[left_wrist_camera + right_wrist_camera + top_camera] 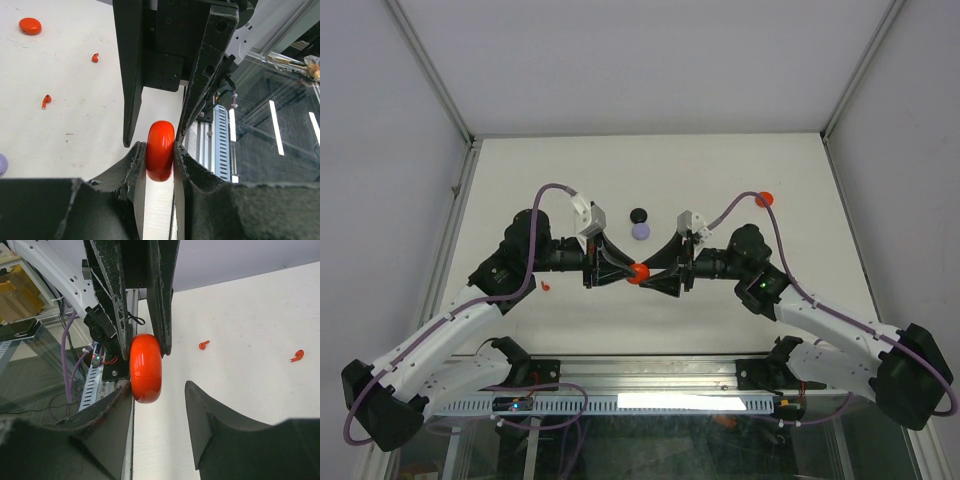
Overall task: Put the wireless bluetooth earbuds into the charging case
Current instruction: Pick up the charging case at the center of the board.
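I see the left gripper [160, 162] clamped on the red charging case [160, 157], held on edge above the table [500, 180] | right gripper [159, 390] fingers apart, 1 touching the case | 2 red earbuds [46, 101] [95, 57] lie well apart from it | black disc [639, 215] beside lavender disc [640, 231]
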